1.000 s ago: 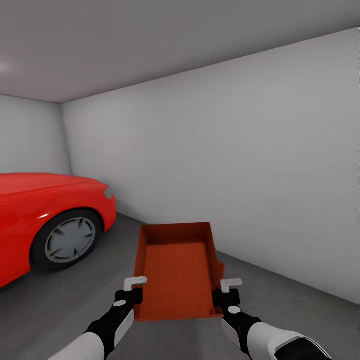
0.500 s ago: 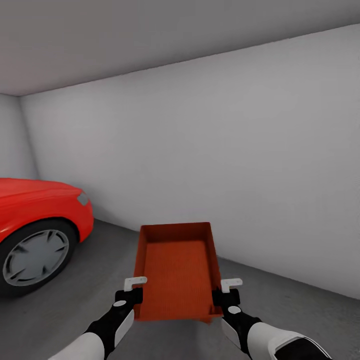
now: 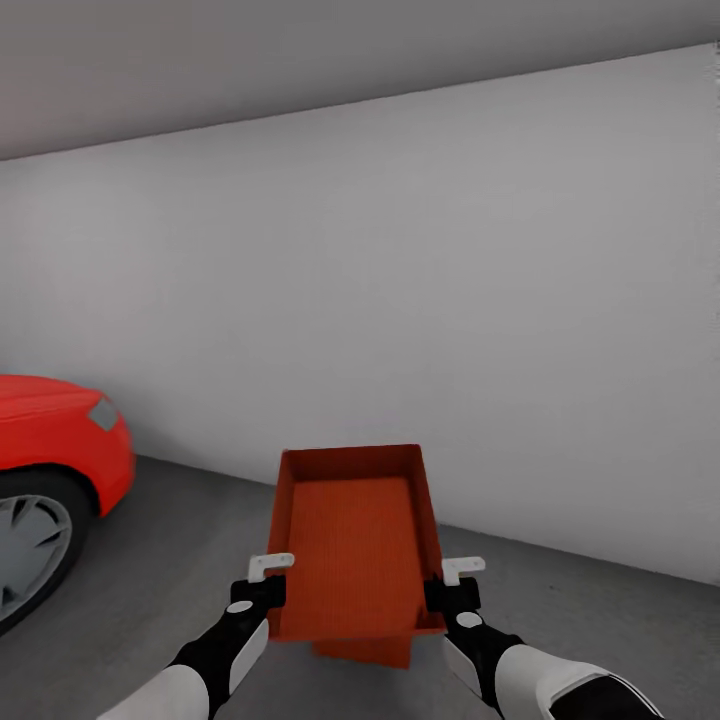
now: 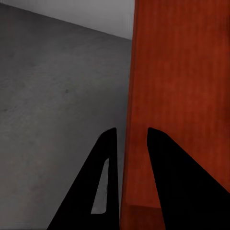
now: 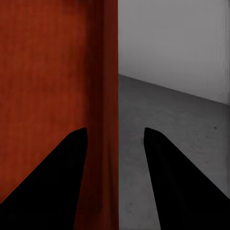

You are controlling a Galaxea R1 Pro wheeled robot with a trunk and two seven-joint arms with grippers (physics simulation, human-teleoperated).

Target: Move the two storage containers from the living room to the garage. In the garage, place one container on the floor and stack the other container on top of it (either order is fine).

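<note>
Two grippers hold one storage container (image 3: 352,545); one red car (image 3: 50,450).

left end effector (image 3: 262,583) clamped | right end effector (image 3: 455,587) clamped | arms forward

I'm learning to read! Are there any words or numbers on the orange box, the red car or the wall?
None: no words, numbers or signs show anywhere in these pictures.
The storage container held between the left gripper and the right gripper is plain orange-red.
The red car shows no badge or plate on the part in view.
The wall and the floor are bare grey.
</note>
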